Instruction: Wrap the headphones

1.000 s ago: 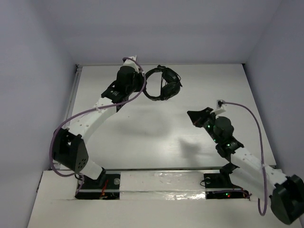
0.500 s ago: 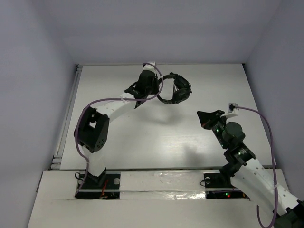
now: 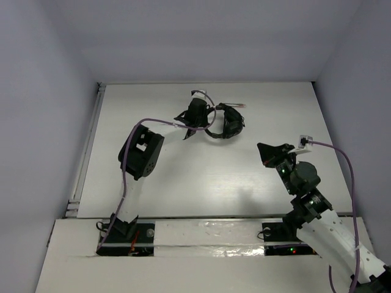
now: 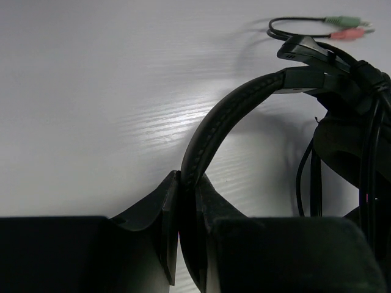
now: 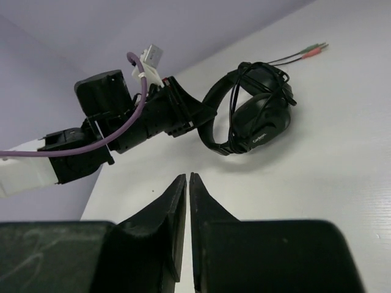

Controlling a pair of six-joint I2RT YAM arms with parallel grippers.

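Observation:
The black headphones (image 3: 227,122) are at the far middle of the table, with the thin cable wound round the earcups (image 5: 261,116). The cable's end with a reddish and a green plug (image 4: 345,28) lies loose beyond them. My left gripper (image 3: 211,118) is shut on the headband (image 4: 211,131), which runs up between its fingers. In the right wrist view the headphones (image 5: 253,113) rest on the table, held by the left gripper (image 5: 195,113). My right gripper (image 3: 264,152) is shut and empty, hovering at the right, well short of the headphones.
The left arm's purple cable (image 3: 153,122) loops over its forearm. The right arm's purple cable (image 3: 345,165) arcs along the right side. White walls close in the table at the back and both sides. A metal rail (image 3: 91,140) runs along the left edge.
The left arm swung further right and folded, carrying the headphones right and slightly nearer. The right arm drew back to the right and a little nearer its base.

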